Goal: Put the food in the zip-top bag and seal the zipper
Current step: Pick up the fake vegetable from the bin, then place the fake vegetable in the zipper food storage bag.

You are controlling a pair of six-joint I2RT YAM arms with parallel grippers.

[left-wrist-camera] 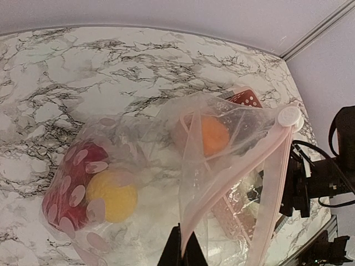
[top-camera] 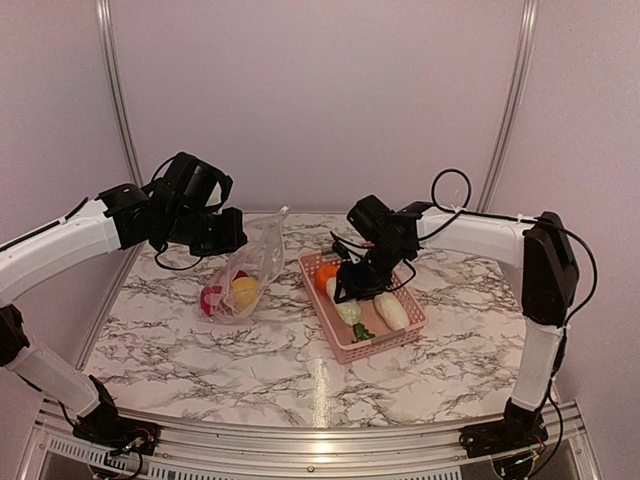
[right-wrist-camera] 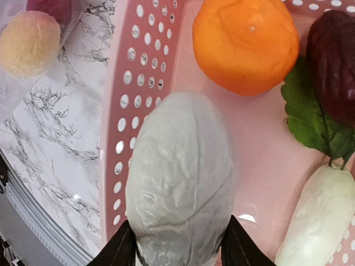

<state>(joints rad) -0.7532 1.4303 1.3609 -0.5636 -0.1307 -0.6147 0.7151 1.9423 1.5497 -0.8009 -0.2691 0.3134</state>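
The left gripper (left-wrist-camera: 182,249), jaws pressed together on the mouth edge of the zip-top bag (top-camera: 252,265), holds that edge raised so the unsealed zipper (left-wrist-camera: 233,177) gapes toward the pink basket (top-camera: 385,341) at the bag's 3 o'clock. A red ball (left-wrist-camera: 69,191) and a yellow ball (left-wrist-camera: 111,195) lie at the bag's low end. The right gripper (right-wrist-camera: 180,246) reaches into the basket, jaws straddling a pale elongated vegetable (right-wrist-camera: 180,183) across its narrow width for pickup. Firm contact cannot be confirmed. An orange ball (right-wrist-camera: 247,41) rests at the vegetable's 11 o'clock.
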